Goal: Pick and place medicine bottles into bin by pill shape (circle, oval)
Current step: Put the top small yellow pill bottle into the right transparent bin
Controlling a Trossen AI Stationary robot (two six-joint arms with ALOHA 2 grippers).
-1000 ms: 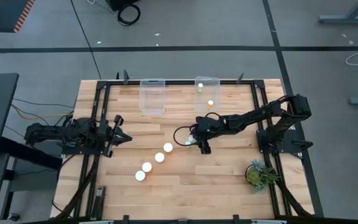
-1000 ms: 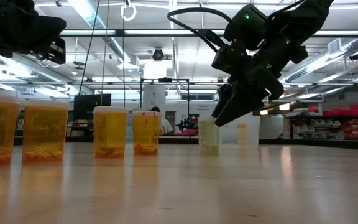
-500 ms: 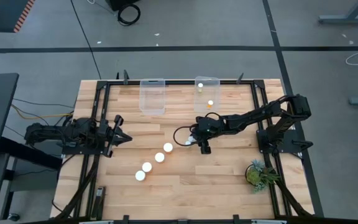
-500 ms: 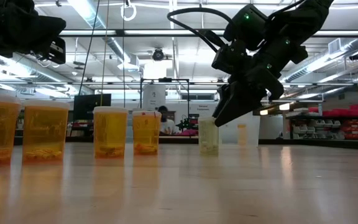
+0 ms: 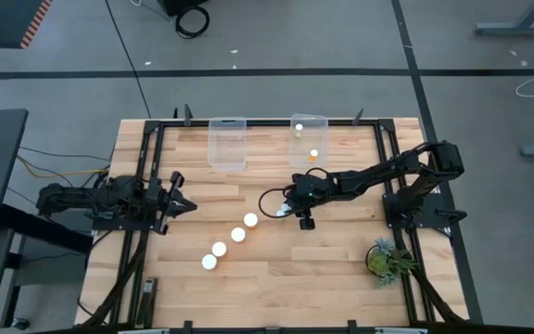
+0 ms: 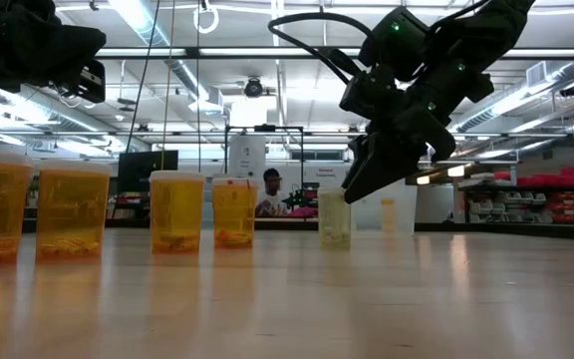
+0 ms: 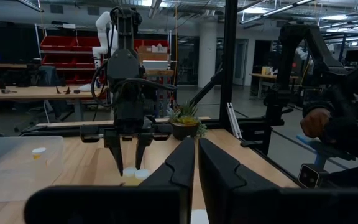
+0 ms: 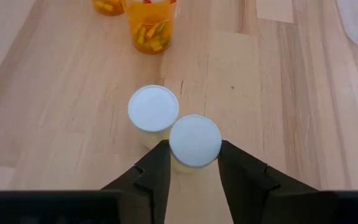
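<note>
Two white-capped medicine bottles stand side by side under my right gripper (image 5: 288, 211). In the right wrist view its fingers are closed on the nearer bottle's cap (image 8: 194, 140) from both sides, and the other bottle (image 8: 153, 107) stands just beyond. In the low view the fingertips (image 6: 352, 189) are at the level of that pale bottle's (image 6: 334, 219) top. Several more amber bottles (image 5: 238, 234) stand in a slanting row toward the near left. My left gripper (image 5: 184, 204) is shut and empty at the table's left.
Two clear bins stand at the far edge: the left one (image 5: 228, 144) and the right one (image 5: 309, 121), which holds two bottles (image 5: 314, 155). A small potted plant (image 5: 386, 258) stands at the near right. A person shows far behind the table (image 6: 271, 189).
</note>
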